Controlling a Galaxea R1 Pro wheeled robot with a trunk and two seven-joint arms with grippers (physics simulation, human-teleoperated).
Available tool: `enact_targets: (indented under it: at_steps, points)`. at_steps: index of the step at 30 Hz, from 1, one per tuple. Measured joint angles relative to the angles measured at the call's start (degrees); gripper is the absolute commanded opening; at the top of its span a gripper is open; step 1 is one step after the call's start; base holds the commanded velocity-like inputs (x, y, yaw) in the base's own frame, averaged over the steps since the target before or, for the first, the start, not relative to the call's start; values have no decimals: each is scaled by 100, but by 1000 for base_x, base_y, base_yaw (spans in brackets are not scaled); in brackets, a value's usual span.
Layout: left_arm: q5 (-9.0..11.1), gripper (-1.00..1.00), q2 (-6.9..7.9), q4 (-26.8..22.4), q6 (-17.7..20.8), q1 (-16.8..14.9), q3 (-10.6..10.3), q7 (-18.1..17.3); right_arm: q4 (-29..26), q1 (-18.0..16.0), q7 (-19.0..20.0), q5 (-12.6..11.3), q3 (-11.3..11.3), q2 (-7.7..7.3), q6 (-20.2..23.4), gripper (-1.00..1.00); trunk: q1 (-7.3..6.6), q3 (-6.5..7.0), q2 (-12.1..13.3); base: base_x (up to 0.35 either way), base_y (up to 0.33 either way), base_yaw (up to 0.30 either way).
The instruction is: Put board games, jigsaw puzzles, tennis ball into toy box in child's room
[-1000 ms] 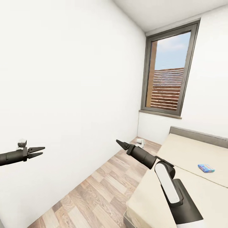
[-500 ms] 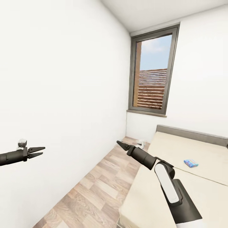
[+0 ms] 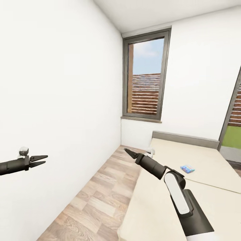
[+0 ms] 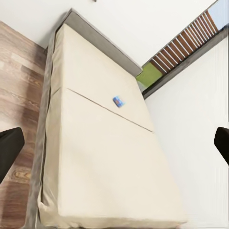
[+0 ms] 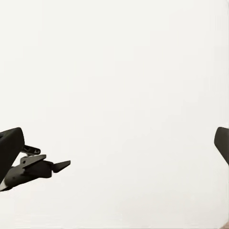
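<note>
At far left we hold our left gripper before the white wall, fingers parted and empty. Our right gripper reaches over the wood floor, fingers looking closed. Rightward, the small blue board game lies on the bed

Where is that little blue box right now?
In the head view the small blue board game lies on the bed, right of the right gripper, short of the grey headboard.

A small blue printed game box lies on the low beige two-part mattress bed, near its grey headboard. Both dark grippers hang over the wood-plank floor, left parted, right pointed toward the white wall on the left.
</note>
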Motion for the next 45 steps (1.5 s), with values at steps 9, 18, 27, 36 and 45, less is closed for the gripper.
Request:
enact_targets:
  at_steps: [9,18,27,36,45]
  points:
    - [0,100,3,0,2,0,0,-6,42,-3,0,-3,-9,10,6,100,1,0,0,36,17,-278]
    - [-4,100,5,1,3,-1,2,-10,153,-4,2,-129,-179,12,5,100,2,-1,0,2,200,-278]
    - [0,100,7,0,2,0,-1,-4,451,-4,0,-206,-399,15,17,100,2,-28,1,0,78,-266]
    - [1,100,10,0,3,1,1,-8,490,-5,0,-306,-477,15,19,100,1,-73,1,6,7,-246]
    - [-2,100,9,0,3,-1,-1,-10,557,-5,-7,-320,-491,16,17,100,0,-128,0,115,146,-223]
